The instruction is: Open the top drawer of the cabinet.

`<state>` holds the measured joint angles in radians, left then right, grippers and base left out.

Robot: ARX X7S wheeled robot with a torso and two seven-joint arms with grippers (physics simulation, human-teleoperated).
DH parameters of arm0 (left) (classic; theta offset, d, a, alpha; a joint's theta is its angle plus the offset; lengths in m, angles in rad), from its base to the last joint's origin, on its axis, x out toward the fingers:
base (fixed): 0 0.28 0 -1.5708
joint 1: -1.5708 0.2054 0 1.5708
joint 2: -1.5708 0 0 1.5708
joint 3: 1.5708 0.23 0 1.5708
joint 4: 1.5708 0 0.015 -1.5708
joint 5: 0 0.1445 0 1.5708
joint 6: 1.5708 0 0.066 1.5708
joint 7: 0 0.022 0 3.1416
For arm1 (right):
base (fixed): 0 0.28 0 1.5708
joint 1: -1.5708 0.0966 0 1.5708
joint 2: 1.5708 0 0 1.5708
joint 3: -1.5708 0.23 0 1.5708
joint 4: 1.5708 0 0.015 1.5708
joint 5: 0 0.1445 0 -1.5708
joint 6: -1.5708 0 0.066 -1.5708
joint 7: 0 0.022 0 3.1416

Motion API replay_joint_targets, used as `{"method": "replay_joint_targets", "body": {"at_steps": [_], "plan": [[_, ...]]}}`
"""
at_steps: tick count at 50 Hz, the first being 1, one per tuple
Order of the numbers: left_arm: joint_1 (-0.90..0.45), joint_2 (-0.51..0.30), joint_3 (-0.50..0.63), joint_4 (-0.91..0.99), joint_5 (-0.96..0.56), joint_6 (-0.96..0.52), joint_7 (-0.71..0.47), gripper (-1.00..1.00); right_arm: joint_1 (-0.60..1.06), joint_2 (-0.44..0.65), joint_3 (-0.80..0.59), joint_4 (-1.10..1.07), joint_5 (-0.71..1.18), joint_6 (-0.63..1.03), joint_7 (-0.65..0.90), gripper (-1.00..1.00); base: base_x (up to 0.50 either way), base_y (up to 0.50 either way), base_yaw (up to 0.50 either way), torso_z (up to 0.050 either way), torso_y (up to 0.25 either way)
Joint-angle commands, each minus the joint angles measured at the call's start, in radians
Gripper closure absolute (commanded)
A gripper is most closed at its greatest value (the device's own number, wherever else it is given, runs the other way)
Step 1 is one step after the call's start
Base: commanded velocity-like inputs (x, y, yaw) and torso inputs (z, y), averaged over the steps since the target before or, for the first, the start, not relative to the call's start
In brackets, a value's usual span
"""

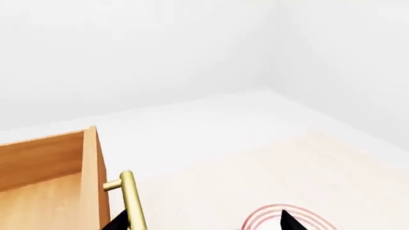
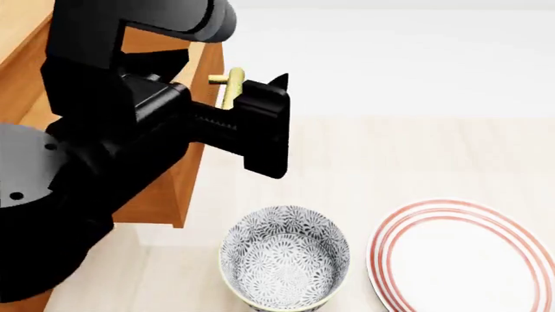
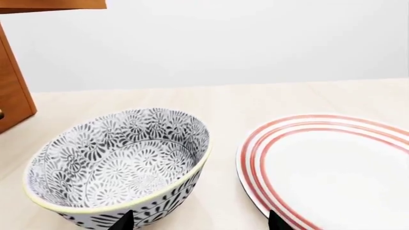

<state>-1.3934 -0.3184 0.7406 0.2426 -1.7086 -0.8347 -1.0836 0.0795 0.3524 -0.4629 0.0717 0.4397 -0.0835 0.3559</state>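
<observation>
The top drawer (image 1: 95,177) stands pulled out, and I see down into its wooden inside. Its brass bar handle (image 1: 132,201) runs along the front. My left gripper (image 1: 201,223) is open, jaws wide apart; one fingertip (image 1: 116,223) lies right beside the handle and the other is far off over the plate. In the head view the left gripper (image 2: 260,91) sits at the handle (image 2: 230,88) on the drawer front (image 2: 195,149), and the arm hides most of the cabinet (image 2: 17,26). My right gripper (image 3: 199,224) is open and empty, low between bowl and plate.
A patterned black-and-white bowl (image 2: 284,257) stands on the pale table in front of the cabinet. A white plate with red rings (image 2: 464,257) lies to its right. The cabinet's lower side (image 3: 13,91) shows at the edge of the right wrist view.
</observation>
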Motion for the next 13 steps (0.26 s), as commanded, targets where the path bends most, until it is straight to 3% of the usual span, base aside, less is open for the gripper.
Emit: {"method": "replay_joint_targets", "body": {"at_steps": [1,13], "plan": [[0.036,-0.032,0.006,0.223,0.149,0.000,-0.019,-1.00,0.000,-0.017,0.022,-0.002,-0.014,0.000,-0.020,-1.00,0.00,0.00,0.00,0.000,0.000],[0.120,-0.092,0.060,0.414,0.312,-0.002,-0.056,-1.00,0.006,-0.018,0.021,0.004,-0.013,-0.001,-0.017,-1.00,0.00,0.00,0.00,0.000,0.000]]}}
